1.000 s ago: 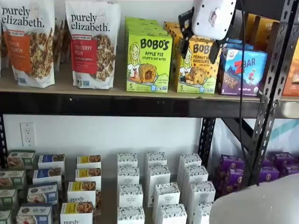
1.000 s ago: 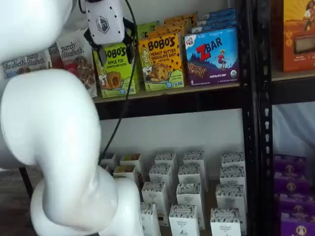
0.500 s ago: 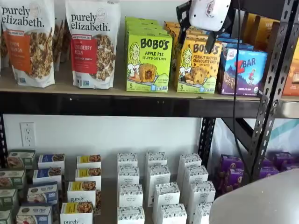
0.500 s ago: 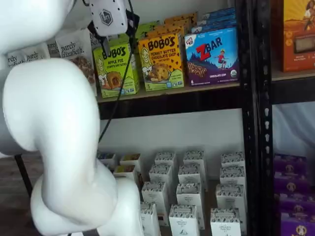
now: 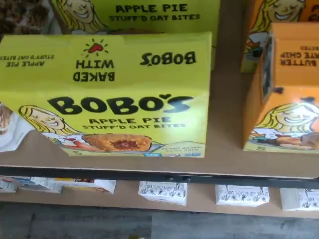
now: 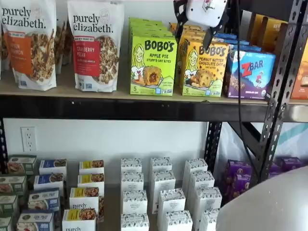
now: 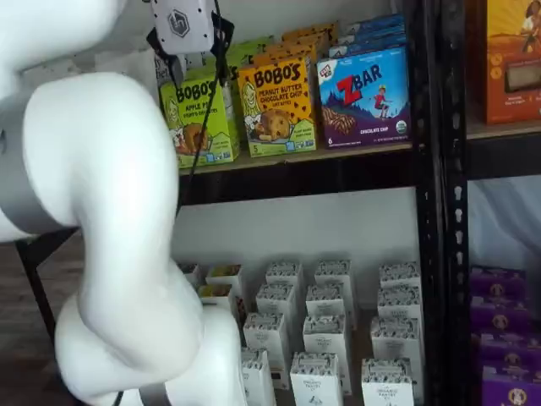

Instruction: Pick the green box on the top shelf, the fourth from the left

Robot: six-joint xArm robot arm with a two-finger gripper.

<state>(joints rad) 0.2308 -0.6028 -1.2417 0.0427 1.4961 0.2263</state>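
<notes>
A: Nearest the lens in a shelf view, the white arm fills much of the left half of the frame; big rounded joints, blocking the bags behind it.

B: And up at the top edge, the gripper hangs in front of the top shelf; white body, a black finger on either side, a cable trailing down beside it.

A: In the other shelf view the gripper sits at the upper middle, in front of the yellow-orange peanut butter box; a wide gap shows between the two black fingers, so they're spread, nothing between them.

B: The green box stands upright on the top shelf, just left of centre in that frame; granola bags to its left, the orange box touching or nearly touching its right side, I can't tell which; the ZBar box further right.

A: Same green box here, partly behind the fingers.

B: Wrist view looks down on the green box; top flap and front face both showing; another green carton behind it.
</notes>
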